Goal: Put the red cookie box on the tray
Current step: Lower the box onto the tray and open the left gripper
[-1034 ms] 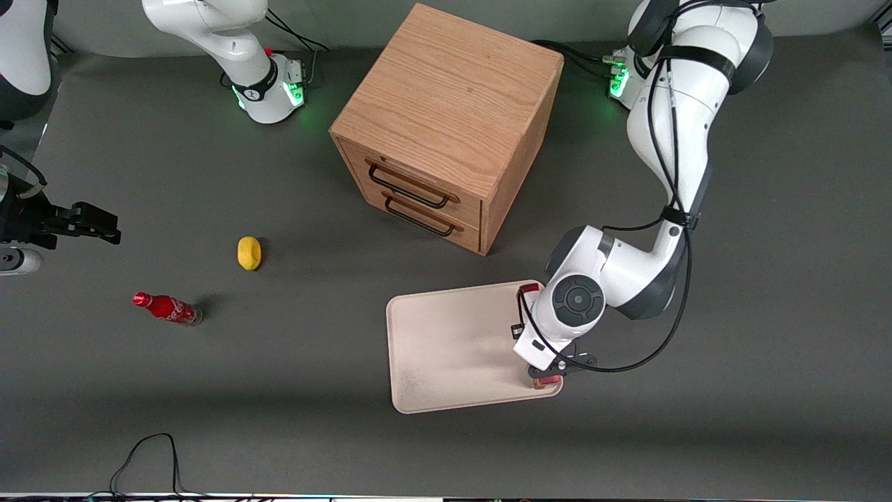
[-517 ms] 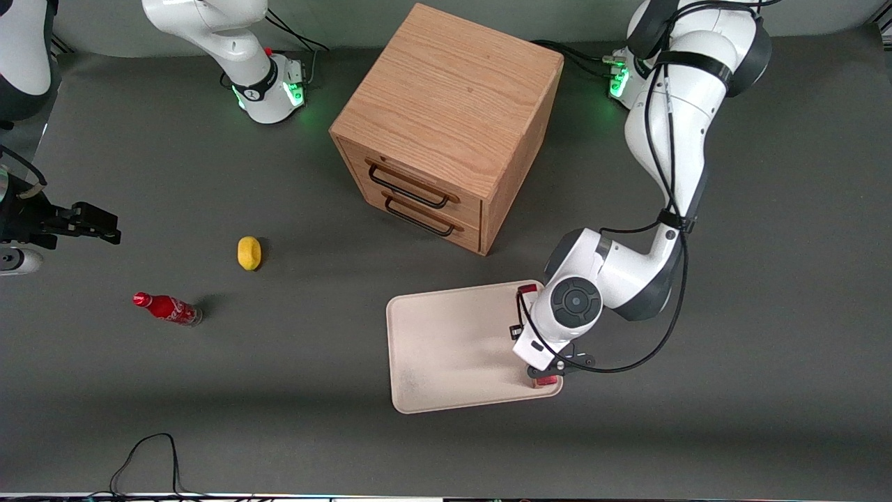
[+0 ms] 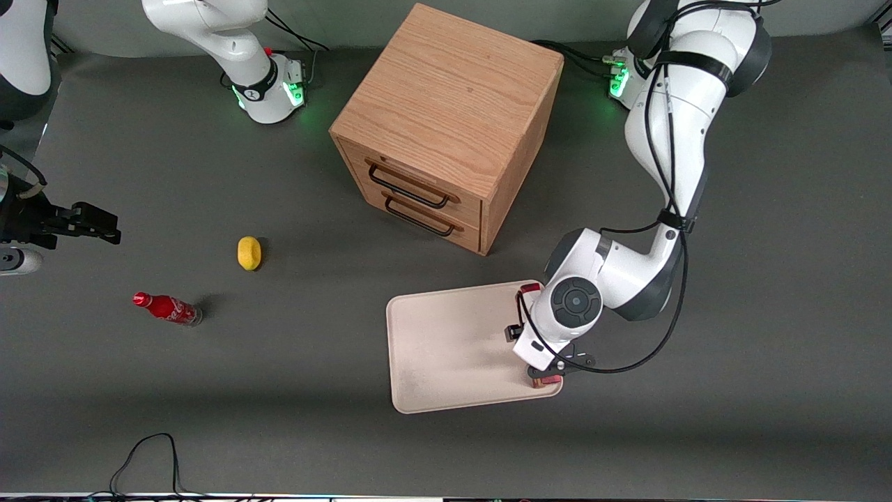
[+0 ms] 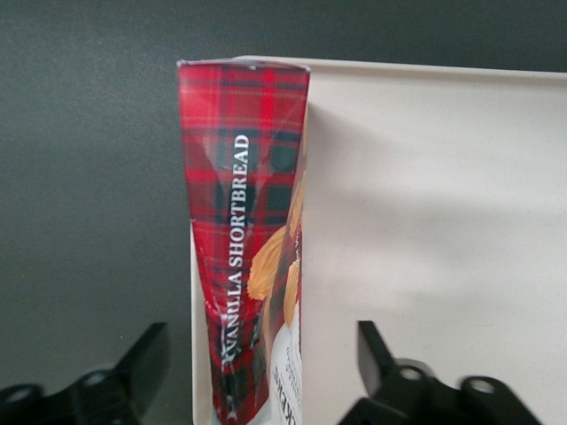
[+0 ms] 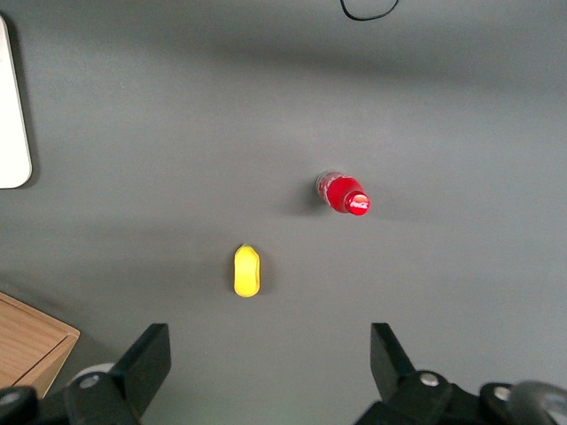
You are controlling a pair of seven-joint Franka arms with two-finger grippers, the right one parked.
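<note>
Surface: dark grey table [image 3: 766, 348], wooden drawer cabinet [image 3: 446, 118] at its middle.
Tray [image 3: 446, 348]: nearer the front camera than the cabinet.
Red cookie box [image 4: 244, 239]: on its narrow side along the tray's edge.
My gripper [image 4: 257, 376]: above the box, fingers [image 4: 142, 363] spread, clear of it.

cookie box [image 4: 241, 239]: red tartan with dark checks, white lettering, tan cookies, between the black jaws of the gripper [image 4: 257, 376]
tray [image 4: 425, 230]: plain cream-white
table [image 4: 89, 177]: dark grey
bottle [image 3: 166, 308]: red
lemon [image 3: 249, 252]: yellow
</note>
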